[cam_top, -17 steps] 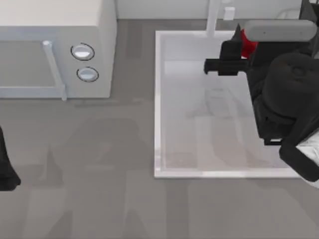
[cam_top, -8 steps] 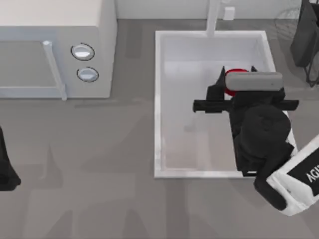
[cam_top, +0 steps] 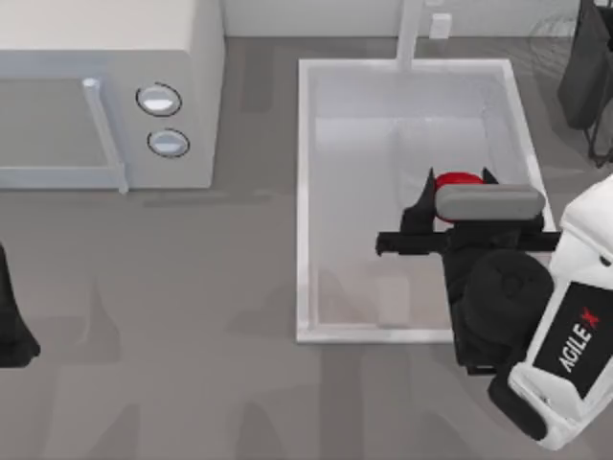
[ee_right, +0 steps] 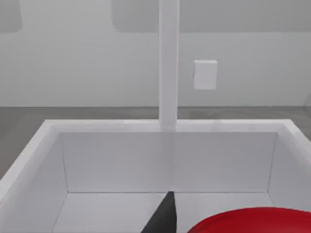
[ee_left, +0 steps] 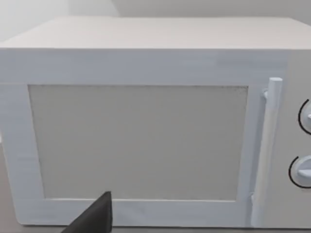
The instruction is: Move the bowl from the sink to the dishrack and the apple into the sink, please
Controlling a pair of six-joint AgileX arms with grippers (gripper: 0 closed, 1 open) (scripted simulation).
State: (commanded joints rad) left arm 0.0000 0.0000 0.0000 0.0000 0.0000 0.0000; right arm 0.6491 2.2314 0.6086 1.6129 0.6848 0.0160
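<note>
My right gripper (cam_top: 455, 194) hangs over the right half of the white sink (cam_top: 304, 201), shut on the dark red apple (cam_top: 458, 179). In the right wrist view the apple (ee_right: 252, 221) sits against one dark fingertip (ee_right: 163, 217), above the basin floor and facing the faucet post (ee_right: 168, 63). The dark dishrack (cam_top: 586, 72) stands at the back right, beyond the sink. The bowl is out of view. My left arm (cam_top: 11, 326) is parked at the table's left edge, with one of its fingers (ee_left: 95, 219) showing in front of the microwave door.
A white microwave (cam_top: 105, 96) with two round knobs stands at the back left. The faucet post (cam_top: 410, 34) rises at the sink's back rim. Grey tabletop lies between microwave and sink and along the front.
My right gripper carried the apple from the sink's back right corner toward the front, over the basin's middle right. The left arm stayed still.
</note>
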